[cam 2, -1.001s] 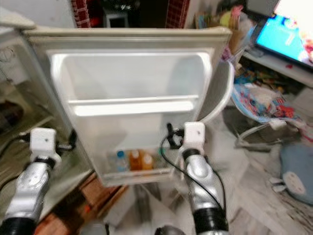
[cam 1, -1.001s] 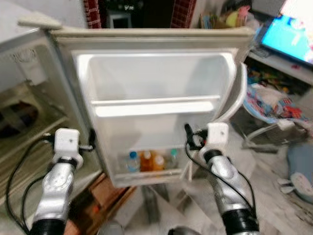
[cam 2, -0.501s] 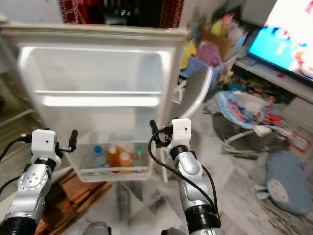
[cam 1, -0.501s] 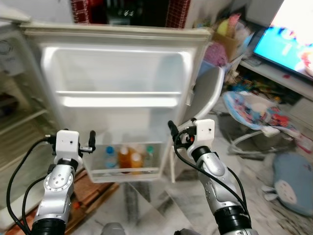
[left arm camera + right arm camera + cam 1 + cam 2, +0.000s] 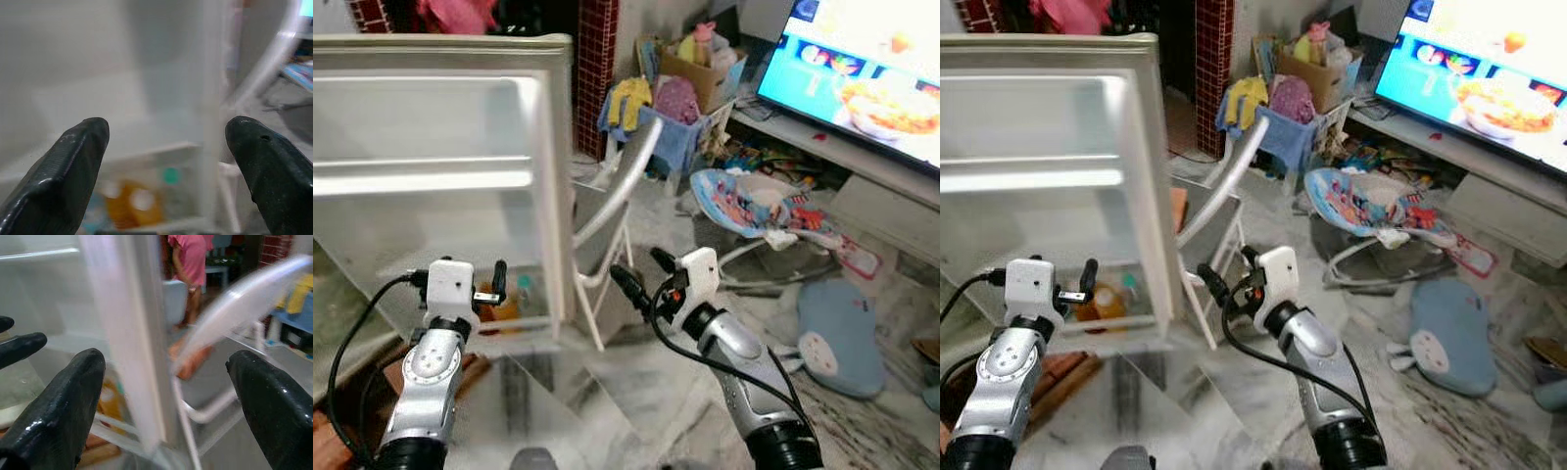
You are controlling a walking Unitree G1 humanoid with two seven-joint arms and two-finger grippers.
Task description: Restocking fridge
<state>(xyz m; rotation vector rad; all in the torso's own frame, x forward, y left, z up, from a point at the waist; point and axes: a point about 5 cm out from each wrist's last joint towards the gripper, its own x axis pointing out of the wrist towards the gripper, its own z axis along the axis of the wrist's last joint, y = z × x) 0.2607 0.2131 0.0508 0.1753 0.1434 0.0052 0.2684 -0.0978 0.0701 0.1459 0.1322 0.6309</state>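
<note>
Two grippers: both are riding empty in front of the robot, low in the frame, with nothing carried between them.
Left gripper (image 5: 496,284): it is hanging at lower left, level with the bottom door shelf; its two black fingers (image 5: 63,171) are spread wide with only air and the shelf between them.
Right gripper (image 5: 639,271): it is pointing from lower centre toward the door's free edge; its fingers (image 5: 58,406) are likewise wide apart, both to the right of that edge without touching it as far as I can tell.
Fridge door (image 5: 440,166): it is standing open across the upper left, inner side facing us, upper shelves looking bare.
Bottles (image 5: 132,208): a few are sitting in the lowest door shelf, orange ones beside a clear one with a green cap; the wrist pictures are blurring, so I am not counting them.
Folding chair (image 5: 607,211): it is leaning just beside the door's edge, its white frame crossing the right gripper's line.
Room: a baby bouncer (image 5: 754,201), a blue cushion (image 5: 837,343) and a lit television (image 5: 862,69) are crowding the right side; a person in pink (image 5: 188,254) is standing beyond the door.
Stage: I am judging that nothing is in hand yet, so stock has to be fetched.
Risk: the right fingers may be catching the chair frame or knocking the door, since all three are bunching close together; clutter on the floor may be tripping a turning robot.
</note>
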